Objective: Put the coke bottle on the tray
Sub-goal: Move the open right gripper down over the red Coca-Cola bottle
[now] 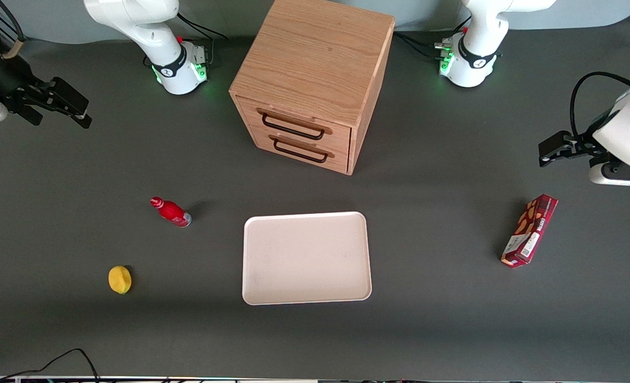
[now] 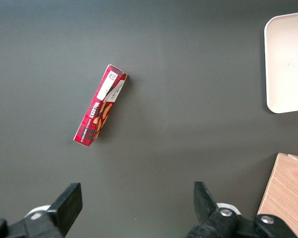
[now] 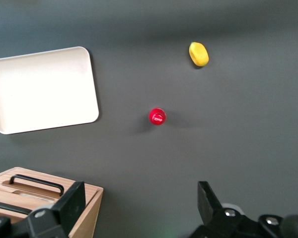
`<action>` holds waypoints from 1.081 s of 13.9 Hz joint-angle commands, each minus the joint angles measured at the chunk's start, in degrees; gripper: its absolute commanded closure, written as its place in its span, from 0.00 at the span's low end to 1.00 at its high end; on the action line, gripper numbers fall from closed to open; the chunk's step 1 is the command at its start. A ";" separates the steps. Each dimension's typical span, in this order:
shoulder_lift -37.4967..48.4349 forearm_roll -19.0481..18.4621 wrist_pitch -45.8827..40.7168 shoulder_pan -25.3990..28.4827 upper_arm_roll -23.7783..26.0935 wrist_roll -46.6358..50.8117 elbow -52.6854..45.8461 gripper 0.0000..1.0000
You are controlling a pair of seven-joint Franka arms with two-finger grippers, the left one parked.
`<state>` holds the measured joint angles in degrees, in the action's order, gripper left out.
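Right arm: I see it held high at the working arm's end of the table, wrist reaching out over the table edge, well apart from everything on the surface.
Gripper (image 1: 83, 114): black fingers (image 3: 72, 203) spread apart with nothing between them; the wrist camera looks straight down on the table from above.
Coke bottle (image 1: 171, 211): standing upright on the dark table, red cap up; from the wrist camera I see only its cap (image 3: 157, 116). It is beside the tray, toward the working arm's end, not touching it.
Tray (image 1: 251, 287): cream-white, lying flat in front of the wooden drawer cabinet (image 1: 315, 80), nearer the front camera than it.
Lemon (image 1: 119, 280): nearer the front camera than the bottle, apart from it.
Snack box (image 1: 529, 230): dark red, toward the parked arm's end; whether it lies flat or on edge I can't quite tell.
Task state: bottle not yet on the tray.
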<state>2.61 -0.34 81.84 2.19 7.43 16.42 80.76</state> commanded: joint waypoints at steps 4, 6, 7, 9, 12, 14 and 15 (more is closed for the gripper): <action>-1.20 2.18 -1.95 -1.22 -0.40 -0.95 -3.06 0.00; -1.47 2.01 -1.95 -1.22 -0.31 -1.04 -2.80 0.00; -2.25 2.10 -1.95 -1.31 -0.31 -0.95 -2.71 0.00; -3.31 2.10 -1.77 -1.39 -0.31 -1.12 -2.62 0.00; -6.29 1.75 0.41 -2.18 -0.31 -1.30 -2.10 0.00; -7.27 1.66 4.97 -2.27 -0.40 -1.74 1.58 0.00; -7.27 1.66 8.39 -2.62 -0.31 -1.83 4.47 0.00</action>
<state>-4.43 0.32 85.52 0.35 7.02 16.23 81.27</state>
